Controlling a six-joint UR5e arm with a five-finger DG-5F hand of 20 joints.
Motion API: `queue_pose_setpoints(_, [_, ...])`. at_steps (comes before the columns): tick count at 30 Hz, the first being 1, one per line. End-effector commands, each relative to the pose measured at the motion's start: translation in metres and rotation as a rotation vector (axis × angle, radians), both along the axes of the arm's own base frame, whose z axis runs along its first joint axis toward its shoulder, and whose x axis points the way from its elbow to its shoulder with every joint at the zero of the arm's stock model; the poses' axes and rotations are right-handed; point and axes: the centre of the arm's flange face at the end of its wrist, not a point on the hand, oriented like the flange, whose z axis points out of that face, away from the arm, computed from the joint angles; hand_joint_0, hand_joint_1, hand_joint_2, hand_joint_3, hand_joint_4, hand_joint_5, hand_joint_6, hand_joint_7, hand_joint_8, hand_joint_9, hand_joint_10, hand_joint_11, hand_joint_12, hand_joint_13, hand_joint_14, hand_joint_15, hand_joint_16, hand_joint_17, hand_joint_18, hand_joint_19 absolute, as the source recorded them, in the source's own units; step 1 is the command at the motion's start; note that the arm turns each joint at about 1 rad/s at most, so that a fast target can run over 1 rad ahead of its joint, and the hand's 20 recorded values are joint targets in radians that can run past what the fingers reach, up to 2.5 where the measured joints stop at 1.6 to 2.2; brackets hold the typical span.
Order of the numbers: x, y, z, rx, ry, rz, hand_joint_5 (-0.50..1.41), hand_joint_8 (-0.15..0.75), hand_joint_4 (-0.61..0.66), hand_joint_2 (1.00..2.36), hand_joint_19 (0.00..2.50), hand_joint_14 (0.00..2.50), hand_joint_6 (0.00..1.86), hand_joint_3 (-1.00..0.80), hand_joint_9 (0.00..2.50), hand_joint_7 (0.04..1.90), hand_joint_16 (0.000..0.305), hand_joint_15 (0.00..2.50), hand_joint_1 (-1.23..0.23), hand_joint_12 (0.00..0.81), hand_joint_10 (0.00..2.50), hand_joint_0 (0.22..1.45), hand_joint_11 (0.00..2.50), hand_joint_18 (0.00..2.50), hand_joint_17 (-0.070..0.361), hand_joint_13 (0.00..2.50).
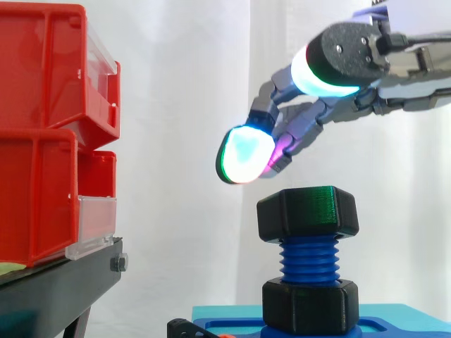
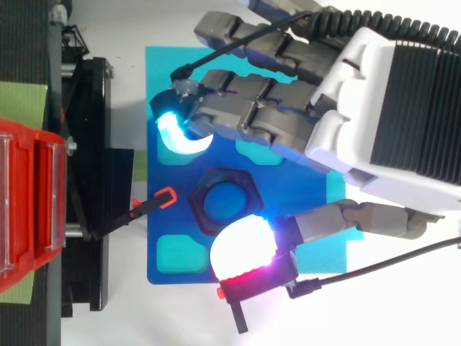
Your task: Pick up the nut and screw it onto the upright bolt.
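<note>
1. Nearest the overhead lens: the robot hand (image 2: 389,108), a white shell with a black ribbed back, enters from the upper right corner. In the side view it reaches in from the right edge (image 1: 366,56), above the work.
2. Hand state: the fingers are relaxed and spread, gripping nothing. The glowing fingertips (image 2: 241,249) point down towards the work. One is white with a red edge, and the cyan pad (image 2: 176,133) sits across from it.
3. From above, the two pads flank the black hexagonal plastic nut (image 1: 308,211). The side view shows them higher than the nut with a clear gap, so no contact.
4. Nut position: it is threaded on the top end of the upright blue threaded plastic bolt (image 1: 310,259), with several turns of thread bare beneath it. From above, the bolt's blue end shows inside the nut's bore.
5. A second black hexagonal nut (image 1: 310,304) sits round the bolt's foot, resting on a dark blue base plate (image 2: 180,238). The plate lies on a cyan mat (image 2: 166,65).
6. A black lever with orange tip (image 2: 155,202) sits at the plate's edge, just beside the nut and pointing at it.
7. Red plastic bins (image 1: 49,127) are stacked on a black stand (image 1: 56,282), well apart from the bolt. A white curtain (image 1: 183,105) hangs behind.
</note>
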Motion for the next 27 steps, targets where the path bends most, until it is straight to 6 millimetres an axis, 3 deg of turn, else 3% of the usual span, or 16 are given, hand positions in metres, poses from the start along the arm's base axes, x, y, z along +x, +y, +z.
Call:
queue_pose_setpoints(1, [0.002,0.002,0.004,-0.006,-0.009,0.004,-0.15,0.238,0.18,1.0,0.0,0.0,0.5,-0.5,0.55,0.7,0.047,0.0,-0.2,0.327,0.0,0.47,0.0,0.0,0.105,0.16])
queue_pose_setpoints(12, [0.009,0.025,0.004,0.014,-0.089,0.031,-0.14,0.226,0.14,1.0,0.0,0.0,0.5,-0.5,0.47,0.68,0.05,0.0,-0.14,0.335,0.0,0.46,0.0,0.0,0.113,0.07])
queue_pose_setpoints(18, [0.007,0.043,-0.008,0.009,-0.094,0.057,-0.13,0.223,0.14,1.0,0.0,0.0,0.5,-0.5,0.46,0.71,0.05,0.0,-0.12,0.334,0.0,0.47,0.0,0.0,0.114,0.07])
queue_pose_setpoints(27, [0.001,0.043,-0.024,0.024,-0.066,0.062,-0.11,0.226,0.15,1.0,0.0,0.0,0.5,-0.5,0.48,0.76,0.05,0.0,-0.1,0.334,0.0,0.47,0.0,0.0,0.112,0.07])
